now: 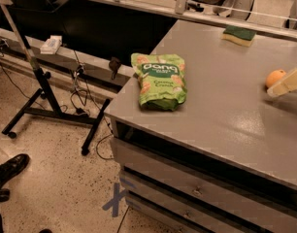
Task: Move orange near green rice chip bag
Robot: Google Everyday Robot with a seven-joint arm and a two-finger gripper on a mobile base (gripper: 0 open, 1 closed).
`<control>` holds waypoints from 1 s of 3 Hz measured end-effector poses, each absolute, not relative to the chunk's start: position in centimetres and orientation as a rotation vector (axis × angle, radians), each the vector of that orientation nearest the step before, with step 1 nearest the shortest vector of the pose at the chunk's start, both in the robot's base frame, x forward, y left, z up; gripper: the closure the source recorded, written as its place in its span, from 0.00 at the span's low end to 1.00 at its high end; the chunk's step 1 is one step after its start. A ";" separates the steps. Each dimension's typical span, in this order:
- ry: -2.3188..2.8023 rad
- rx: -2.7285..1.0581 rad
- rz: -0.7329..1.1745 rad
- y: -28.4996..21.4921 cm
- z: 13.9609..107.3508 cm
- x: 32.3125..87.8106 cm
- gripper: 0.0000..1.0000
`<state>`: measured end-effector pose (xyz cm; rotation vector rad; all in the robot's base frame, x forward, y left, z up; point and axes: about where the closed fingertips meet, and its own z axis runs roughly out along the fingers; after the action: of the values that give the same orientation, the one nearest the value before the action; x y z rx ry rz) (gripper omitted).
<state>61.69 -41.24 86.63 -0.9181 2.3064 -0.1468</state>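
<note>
The green rice chip bag [160, 79] lies flat on the grey table [221, 115], near its left front corner, with white "dang" lettering facing up. The orange [274, 76] sits on the table far to the right of the bag, near the right edge of the view. My gripper [285, 85] shows only as a cream-coloured piece at the right edge, right against the orange's right side and partly in front of it. The rest of the arm is out of view.
A green-and-yellow sponge [239, 35] lies at the back of the table. Drawers [187, 188] run below the table's front edge. A black stand with cables [46, 96] is on the floor to the left. A shoe [8, 171] is at bottom left.
</note>
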 end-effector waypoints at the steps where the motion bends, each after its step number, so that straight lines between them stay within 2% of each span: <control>1: 2.343 -0.831 -0.078 -41.9 85.6 62.2 0.17; 3: 2.404 -0.762 0.023 -41.5 85.2 62.2 0.64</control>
<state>62.20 -41.53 85.24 -0.7618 2.4038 0.0227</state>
